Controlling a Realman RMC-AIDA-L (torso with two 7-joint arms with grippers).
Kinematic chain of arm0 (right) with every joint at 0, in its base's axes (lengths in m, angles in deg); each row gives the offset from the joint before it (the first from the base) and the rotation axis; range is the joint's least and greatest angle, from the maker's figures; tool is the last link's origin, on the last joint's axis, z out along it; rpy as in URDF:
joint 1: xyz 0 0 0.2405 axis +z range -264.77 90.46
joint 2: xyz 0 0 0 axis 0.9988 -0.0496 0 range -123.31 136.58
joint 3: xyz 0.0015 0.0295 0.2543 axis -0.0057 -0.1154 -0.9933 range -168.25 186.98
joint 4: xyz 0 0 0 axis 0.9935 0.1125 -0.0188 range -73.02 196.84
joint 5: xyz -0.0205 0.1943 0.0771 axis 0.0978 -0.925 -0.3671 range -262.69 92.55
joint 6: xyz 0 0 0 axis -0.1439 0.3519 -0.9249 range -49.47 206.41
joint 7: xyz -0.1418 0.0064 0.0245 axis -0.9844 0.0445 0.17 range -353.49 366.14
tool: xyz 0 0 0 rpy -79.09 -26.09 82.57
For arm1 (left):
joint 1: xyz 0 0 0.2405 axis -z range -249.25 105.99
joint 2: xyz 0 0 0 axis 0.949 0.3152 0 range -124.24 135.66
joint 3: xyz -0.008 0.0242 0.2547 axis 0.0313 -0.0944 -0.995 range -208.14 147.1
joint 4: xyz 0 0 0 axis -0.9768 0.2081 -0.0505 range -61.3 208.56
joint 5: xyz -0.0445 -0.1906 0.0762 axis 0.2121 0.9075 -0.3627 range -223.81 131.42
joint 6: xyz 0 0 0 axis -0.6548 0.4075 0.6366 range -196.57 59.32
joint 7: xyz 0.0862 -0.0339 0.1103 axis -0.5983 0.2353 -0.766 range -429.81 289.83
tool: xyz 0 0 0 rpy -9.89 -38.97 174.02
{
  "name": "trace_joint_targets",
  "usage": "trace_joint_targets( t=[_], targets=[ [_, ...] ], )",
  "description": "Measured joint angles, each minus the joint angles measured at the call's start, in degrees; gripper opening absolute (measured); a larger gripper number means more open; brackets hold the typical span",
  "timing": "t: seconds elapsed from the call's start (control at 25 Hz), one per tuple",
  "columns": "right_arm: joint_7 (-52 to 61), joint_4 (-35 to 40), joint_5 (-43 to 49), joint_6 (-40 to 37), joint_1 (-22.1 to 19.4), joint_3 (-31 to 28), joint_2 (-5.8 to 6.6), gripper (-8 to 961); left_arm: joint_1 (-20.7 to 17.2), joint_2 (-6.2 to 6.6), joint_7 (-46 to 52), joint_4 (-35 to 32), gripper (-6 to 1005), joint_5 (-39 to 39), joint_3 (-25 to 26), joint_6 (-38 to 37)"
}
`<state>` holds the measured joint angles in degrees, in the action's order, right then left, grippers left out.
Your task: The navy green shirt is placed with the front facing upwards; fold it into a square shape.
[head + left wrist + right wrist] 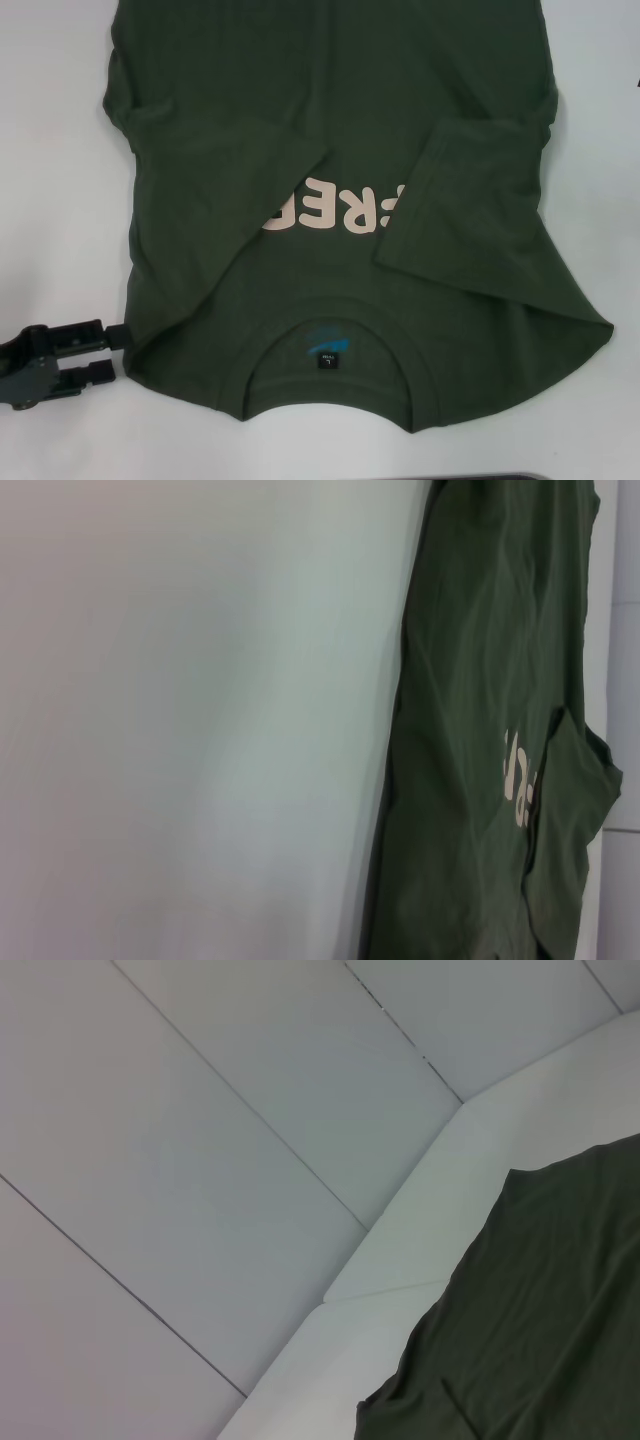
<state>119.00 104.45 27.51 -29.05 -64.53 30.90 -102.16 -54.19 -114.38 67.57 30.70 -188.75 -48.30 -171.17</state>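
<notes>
Cream letters "ERE" are seen upside down on the navy green shirt (340, 130), sleeves folded in. The left pincer (100, 352) is edging in open, low over the bench (50, 200) at the shirt's near left corner; only the right wrist view shows a wall.

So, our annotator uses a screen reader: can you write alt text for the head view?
A navy green shirt lies on a white table, collar nearest the camera, both sleeves folded inward over its cream lettering. The left gripper sits by the shirt's near left corner.

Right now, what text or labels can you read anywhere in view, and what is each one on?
"ERE": cream block letters on the navy green shirt, upside down in the head view, both ends hidden under the folded-in sleeves.
Small black neck label: print too small to read.
Blue mark inside the collar: unreadable.
</notes>
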Motion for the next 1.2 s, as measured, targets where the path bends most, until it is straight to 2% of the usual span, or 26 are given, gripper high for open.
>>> trace_joint_targets(
  t=[0.76,1.2],
  targets=[
    [0.6,0.0,0.0,0.0,-0.5,0.0,0.05,944,0.6,-0.67,0.2,1.2,720,0.2,-1.7,2.3],
    [0.6,-0.1,0.0,0.0,-0.6,0.0,0.21,945,2.9,-0.75,0.3,3.2,720,0.0,-1.7,4.4]
  ],
)
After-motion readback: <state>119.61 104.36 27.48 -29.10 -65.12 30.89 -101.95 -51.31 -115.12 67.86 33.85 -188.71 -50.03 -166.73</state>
